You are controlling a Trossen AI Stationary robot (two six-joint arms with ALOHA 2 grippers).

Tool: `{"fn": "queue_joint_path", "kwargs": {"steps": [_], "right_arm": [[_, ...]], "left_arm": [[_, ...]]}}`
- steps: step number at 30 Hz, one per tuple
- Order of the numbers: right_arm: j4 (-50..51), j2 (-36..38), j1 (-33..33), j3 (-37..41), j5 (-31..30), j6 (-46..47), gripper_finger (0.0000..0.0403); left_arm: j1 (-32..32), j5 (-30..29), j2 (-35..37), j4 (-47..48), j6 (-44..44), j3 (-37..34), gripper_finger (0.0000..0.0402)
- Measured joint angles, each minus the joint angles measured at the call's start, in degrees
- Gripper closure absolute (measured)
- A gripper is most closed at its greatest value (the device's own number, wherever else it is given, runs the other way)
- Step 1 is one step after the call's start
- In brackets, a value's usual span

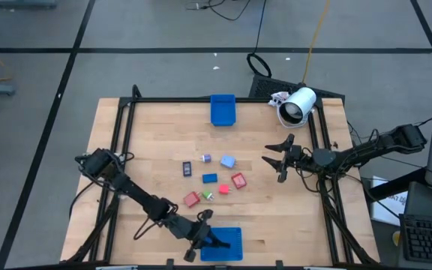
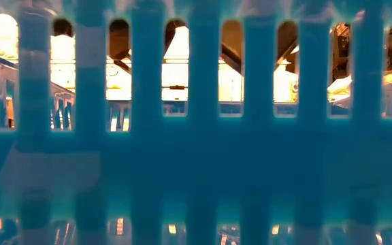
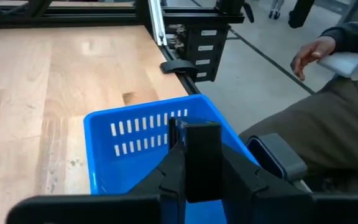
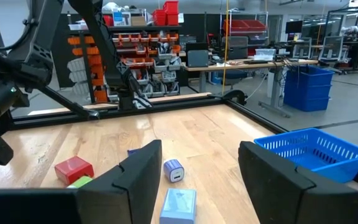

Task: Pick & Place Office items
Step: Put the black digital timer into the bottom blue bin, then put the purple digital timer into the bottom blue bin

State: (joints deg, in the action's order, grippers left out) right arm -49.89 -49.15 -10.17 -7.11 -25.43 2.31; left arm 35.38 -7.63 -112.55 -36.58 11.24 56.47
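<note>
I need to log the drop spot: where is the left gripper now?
In the high view, the left gripper is shut on a dark piece over the blue tray at the table's near edge.

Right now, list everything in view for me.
table: one, wooden
blue trays: two, one at the far edge, one at the near edge under the left claw
white cylinder: one, far right corner
red blocks: three, mid-table
blue blocks: two, one darker, one paler, mid-table
purple cube: one, mid-table
green bit: one, among the red blocks
dark piece on the table: one, mid-table
held dark piece: one, in the left claw
person's hand: one, beside the table
left claw: shut, over the near tray
right claw: open, right of the pieces
</note>
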Motion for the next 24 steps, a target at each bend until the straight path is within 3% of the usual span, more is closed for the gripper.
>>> {"fn": "queue_joint_path", "kwargs": {"steps": [5,14,24], "right_arm": [[0.0,0.0,0.0,0.0,0.0,0.0,0.0199],[0.0,0.0,0.0,0.0,0.0,0.0,0.0201],[0.0,0.0,0.0,0.0,0.0,0.0,0.0199]], "left_arm": [[0.1,0.1,0.0,0.0,2.3,0.0,0.0339],[0.0,-2.1,0.0,0.9,6.7,0.0,0.0303],[-0.4,-3.0,0.0,2.2,8.5,0.0,0.0328]]}}
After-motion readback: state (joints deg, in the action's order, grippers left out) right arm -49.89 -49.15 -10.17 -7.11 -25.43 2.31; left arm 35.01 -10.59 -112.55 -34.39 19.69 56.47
